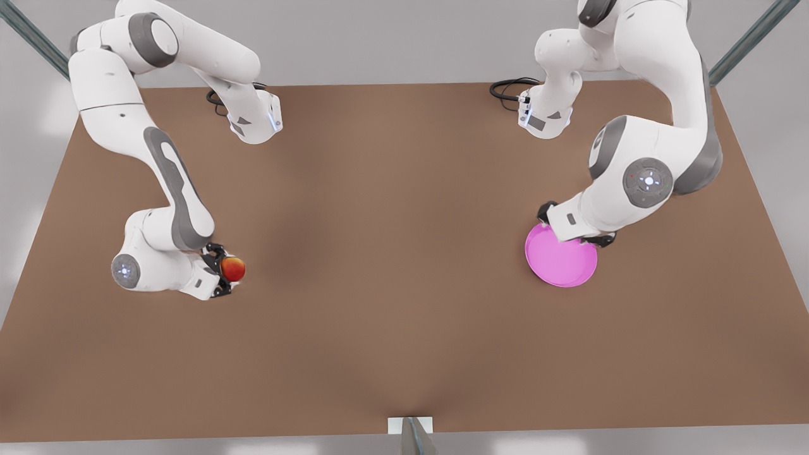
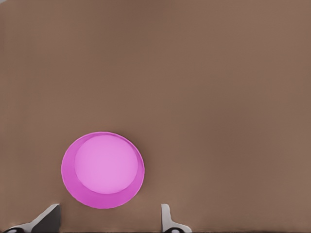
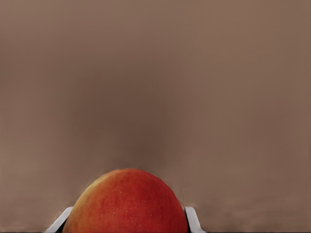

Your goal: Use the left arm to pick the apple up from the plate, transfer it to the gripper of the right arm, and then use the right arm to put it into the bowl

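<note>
Your right gripper (image 1: 229, 270) is clamping the apple (image 1: 233, 270) between its fingers (image 3: 193, 218), toward the worktop's (image 1: 392, 265) edge at the front view's left. Your left gripper (image 2: 109, 221) is hanging over the plate (image 1: 561, 260) near the opposite edge, fingers (image 2: 166, 217) spread apart.

matt brown table (image 1: 392, 303), glossy apple (image 1: 233, 270), smooth pink plate (image 1: 561, 260).

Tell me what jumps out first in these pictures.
The red apple stands out, clamped in the right gripper above the brown table, on the front view's left. Next comes the bright pink plate on the front view's right, bare, with the left gripper open just over its edge.
</note>
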`<state>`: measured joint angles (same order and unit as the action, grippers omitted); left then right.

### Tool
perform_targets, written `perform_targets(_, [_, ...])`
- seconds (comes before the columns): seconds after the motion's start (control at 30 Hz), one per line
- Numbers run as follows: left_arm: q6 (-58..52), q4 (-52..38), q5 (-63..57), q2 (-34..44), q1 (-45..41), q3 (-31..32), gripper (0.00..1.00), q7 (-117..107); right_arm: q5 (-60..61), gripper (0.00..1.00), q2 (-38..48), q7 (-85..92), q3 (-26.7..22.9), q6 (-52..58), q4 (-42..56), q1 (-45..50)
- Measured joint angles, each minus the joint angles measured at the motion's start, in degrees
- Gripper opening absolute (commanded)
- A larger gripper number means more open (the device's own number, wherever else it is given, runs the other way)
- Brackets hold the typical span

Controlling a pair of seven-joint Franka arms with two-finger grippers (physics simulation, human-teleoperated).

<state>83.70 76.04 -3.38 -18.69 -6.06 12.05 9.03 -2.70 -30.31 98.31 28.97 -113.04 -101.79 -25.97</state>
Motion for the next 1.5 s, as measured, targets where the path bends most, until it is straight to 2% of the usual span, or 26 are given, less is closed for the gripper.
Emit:
perform_targets(0.13, [-7.1,-1.2,-2.3,-1.5,-3.4,0.0,1.00,-3.3,-9.1,0.57,1.2,-4.0,-1.5,-2.3,-0.6,-1.6])
perform_targets(0.33, [-12.5,-1.2,-2.1,-0.3,-3.4,0.6,1.00,-7.5,-16.1,0.57,2.0,-8.5,-2.2,-3.7,-1.9,-7.6])
perform_targets(0.57, [-15.5,2.0,-0.9,3.2,-2.2,0.6,1.00,-10.9,-20.1,0.57,2.7,-12.2,-3.5,-4.4,-2.7,-10.8])
perform_targets(1.1, [-16.2,2.2,-1.1,2.9,-2.3,0.7,1.00,-16.2,-21.6,0.58,3.2,-16.9,-3.8,-11.6,-11.4,-16.6])
perform_targets(1.17, [-16.3,2.1,-1.1,2.9,-2.3,0.7,1.00,-16.6,-21.6,0.75,3.1,-17.3,-3.8,-12.4,-11.5,-16.7])
perform_targets(1.2, [-16.3,2.1,-1.2,3.0,-2.3,0.7,1.00,-16.8,-21.6,1.00,3.1,-17.5,-3.8,-12.7,-11.6,-16.7])
perform_targets(1.5, [-16.1,2.1,-1.2,3.0,-2.5,0.7,1.00,-18.0,-21.7,1.00,3.1,-18.9,-3.6,-14.0,-10.2,-15.9])
